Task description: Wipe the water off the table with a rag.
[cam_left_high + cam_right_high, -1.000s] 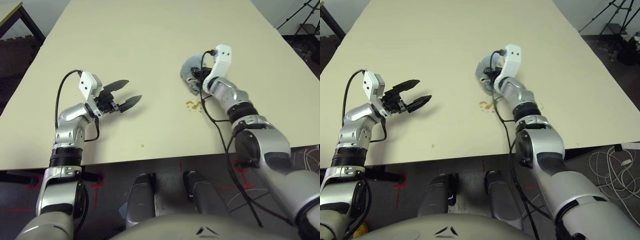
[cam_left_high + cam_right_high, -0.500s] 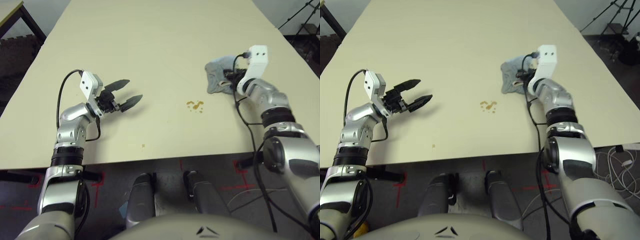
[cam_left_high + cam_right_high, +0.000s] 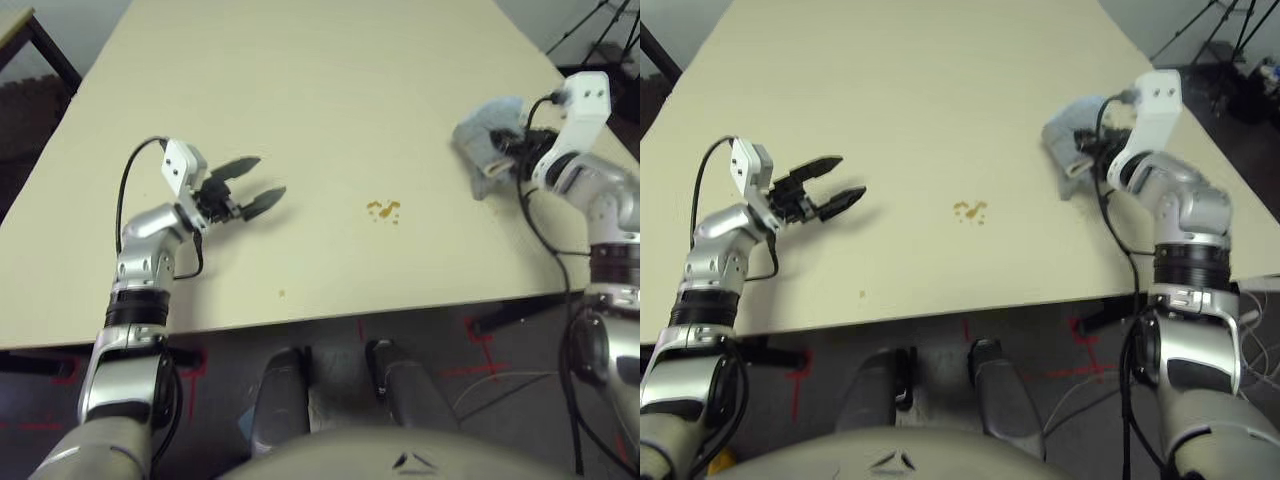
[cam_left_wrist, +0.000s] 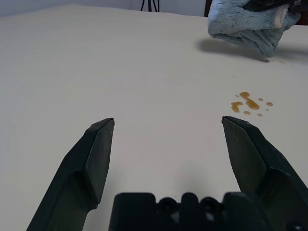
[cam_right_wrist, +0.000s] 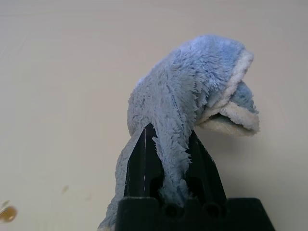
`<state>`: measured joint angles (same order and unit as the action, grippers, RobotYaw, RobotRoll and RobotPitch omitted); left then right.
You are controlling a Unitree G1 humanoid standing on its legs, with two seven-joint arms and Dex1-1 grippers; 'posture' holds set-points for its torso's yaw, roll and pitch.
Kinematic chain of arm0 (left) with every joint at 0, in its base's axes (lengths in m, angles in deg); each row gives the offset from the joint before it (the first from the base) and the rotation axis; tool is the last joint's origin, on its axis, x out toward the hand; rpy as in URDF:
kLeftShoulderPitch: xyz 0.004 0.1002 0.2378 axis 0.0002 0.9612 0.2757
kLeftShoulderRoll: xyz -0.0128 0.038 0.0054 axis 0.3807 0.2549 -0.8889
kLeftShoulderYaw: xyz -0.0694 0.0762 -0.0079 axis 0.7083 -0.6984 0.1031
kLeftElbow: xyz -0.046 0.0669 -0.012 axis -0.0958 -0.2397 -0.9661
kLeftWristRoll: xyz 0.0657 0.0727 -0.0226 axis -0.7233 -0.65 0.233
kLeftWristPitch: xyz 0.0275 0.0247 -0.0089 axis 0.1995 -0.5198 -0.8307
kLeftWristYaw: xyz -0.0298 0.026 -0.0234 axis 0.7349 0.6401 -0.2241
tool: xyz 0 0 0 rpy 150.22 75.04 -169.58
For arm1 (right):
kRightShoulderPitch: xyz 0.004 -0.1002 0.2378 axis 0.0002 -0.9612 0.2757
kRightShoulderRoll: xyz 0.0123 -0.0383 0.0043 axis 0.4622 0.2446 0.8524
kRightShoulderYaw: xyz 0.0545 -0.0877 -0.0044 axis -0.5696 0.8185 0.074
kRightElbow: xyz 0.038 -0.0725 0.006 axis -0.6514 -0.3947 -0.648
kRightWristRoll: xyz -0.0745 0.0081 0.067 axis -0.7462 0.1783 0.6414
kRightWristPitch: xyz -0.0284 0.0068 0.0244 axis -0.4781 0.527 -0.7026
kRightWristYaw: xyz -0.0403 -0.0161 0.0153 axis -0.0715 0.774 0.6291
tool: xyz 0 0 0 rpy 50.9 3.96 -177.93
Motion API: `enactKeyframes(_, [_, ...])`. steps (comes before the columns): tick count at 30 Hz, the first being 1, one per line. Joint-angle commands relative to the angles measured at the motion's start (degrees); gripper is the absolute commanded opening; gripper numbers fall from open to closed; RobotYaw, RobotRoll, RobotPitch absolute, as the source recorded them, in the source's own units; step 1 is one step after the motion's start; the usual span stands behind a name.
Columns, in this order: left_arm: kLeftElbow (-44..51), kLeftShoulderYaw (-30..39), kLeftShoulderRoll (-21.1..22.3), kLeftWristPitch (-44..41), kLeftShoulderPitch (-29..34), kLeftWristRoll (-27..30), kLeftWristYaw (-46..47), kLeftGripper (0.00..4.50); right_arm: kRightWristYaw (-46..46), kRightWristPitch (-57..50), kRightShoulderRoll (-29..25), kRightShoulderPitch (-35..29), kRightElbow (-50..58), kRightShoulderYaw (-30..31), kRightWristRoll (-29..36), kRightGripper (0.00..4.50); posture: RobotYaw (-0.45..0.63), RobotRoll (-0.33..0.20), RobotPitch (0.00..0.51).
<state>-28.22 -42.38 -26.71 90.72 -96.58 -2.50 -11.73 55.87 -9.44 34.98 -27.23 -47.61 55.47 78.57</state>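
Rag in right gripper, raised above table, spill unwiped.

Right gripper (image 5: 168, 159): fingers clamped on blue-grey rag (image 5: 192, 101), held off the table (image 3: 300, 80) near its right edge. Left gripper (image 3: 250, 185): fingers apart, holding nothing, at the left. Water (image 3: 383, 210): amber splotches mid-table, between both grippers.

Both forearms were jointed silver metal with black bands. Each wrist carried a white boxy camera housing fed by a looping black cable. The left claw (image 3: 248, 185) and right claw (image 5: 169, 144) had tapered black fingers.
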Motion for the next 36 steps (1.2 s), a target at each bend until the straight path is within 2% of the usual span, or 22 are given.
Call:
enactKeyframes(1, [-2.0,-0.9,-0.4,0.6,-1.0,-1.1,-0.6,4.5,-1.0,-4.1,3.4,-3.9,6.4,1.1,2.7,0.16,-0.17,0.0,0.165])
enactKeyframes(6, [-3.2,-1.2,-0.4,1.1,-1.9,-1.2,-1.1,4.5,-4.0,-6.6,10.0,-8.6,11.3,2.6,3.3,0.16,-0.17,0.0,0.163])
enactKeyframes(10, [-3.0,-1.4,-0.2,0.6,-2.4,-1.0,-1.9,4.5,-6.1,-5.7,15.1,-10.6,10.6,4.5,2.5,0.16,-0.17,0.0,0.161])
enactKeyframes(19, [1.3,-2.5,2.2,-3.5,0.4,0.3,-7.1,4.5,-8.4,-5.8,21.5,-8.7,9.4,6.7,3.2,0.16,-0.16,0.0,0.165])
enactKeyframes(29, [3.5,-2.0,2.7,-4.7,1.9,0.0,-7.4,4.5,-9.0,-10.0,28.3,-6.3,9.0,8.3,5.3,0.16,-0.14,0.0,0.176])
enactKeyframes(36, [4.7,-1.8,3.3,-5.3,2.9,0.2,-7.1,4.5,-7.2,-15.3,31.8,-6.6,10.6,12.0,8.1,0.16,-0.13,0.0,0.177])
